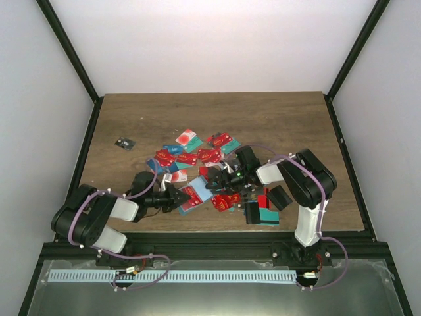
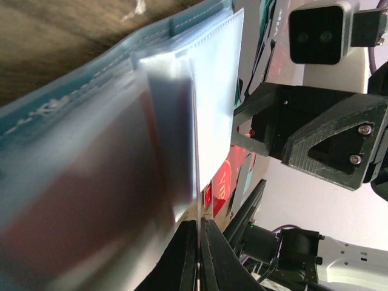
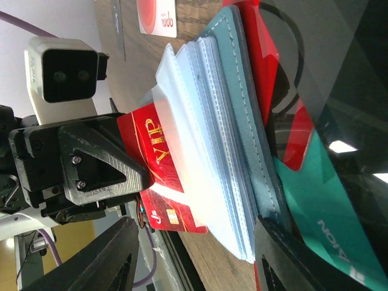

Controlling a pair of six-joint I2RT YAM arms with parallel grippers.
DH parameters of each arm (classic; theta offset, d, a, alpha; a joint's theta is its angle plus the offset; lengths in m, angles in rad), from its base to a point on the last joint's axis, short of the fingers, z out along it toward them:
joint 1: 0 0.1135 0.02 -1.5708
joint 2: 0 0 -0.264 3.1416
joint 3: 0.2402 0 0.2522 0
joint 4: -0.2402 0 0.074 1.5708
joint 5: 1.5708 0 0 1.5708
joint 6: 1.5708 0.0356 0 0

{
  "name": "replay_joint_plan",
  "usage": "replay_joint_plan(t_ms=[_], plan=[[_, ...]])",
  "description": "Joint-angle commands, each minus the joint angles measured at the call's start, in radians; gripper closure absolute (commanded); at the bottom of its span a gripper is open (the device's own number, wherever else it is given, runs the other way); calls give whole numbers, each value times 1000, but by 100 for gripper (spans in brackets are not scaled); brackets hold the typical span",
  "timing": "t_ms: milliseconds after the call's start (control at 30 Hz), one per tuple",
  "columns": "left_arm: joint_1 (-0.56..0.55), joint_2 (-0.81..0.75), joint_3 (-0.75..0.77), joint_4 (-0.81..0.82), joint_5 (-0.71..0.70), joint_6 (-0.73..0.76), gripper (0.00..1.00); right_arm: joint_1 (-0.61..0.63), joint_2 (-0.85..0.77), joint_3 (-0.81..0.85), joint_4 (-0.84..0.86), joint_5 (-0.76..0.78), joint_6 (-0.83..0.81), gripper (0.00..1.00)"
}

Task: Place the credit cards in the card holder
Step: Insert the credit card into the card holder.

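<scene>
Left gripper [image 2: 198, 241] pinches a red card [image 3: 162, 159], its edge inside the clear sleeves of the holder [image 3: 242, 103]. Right gripper [image 3: 197, 245] stands wide around the holder. Other cards [image 1: 197, 155] crowd close.

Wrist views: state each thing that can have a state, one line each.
card holder: open, clear sleeves fanned out.
red VIP card: partly under a clear sleeve, the rest sticking out.
left gripper: shut on the red VIP card's edge.
right gripper: open, a finger either side of the card holder.
white card: flat, outside the card holder.
</scene>
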Motion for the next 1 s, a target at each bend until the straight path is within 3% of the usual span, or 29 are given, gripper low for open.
replay_joint_plan(t_ms=[0, 400, 733, 967], plan=[[1, 11, 32, 19, 5, 43, 96, 14, 23, 21, -38, -16, -28, 46], [15, 36, 53, -27, 0, 105, 96, 14, 31, 32, -47, -17, -35, 46], [15, 132, 70, 82, -3, 86, 96, 14, 40, 39, -56, -22, -43, 46], [14, 127, 79, 64, -18, 86, 96, 14, 52, 50, -71, -21, -57, 55]])
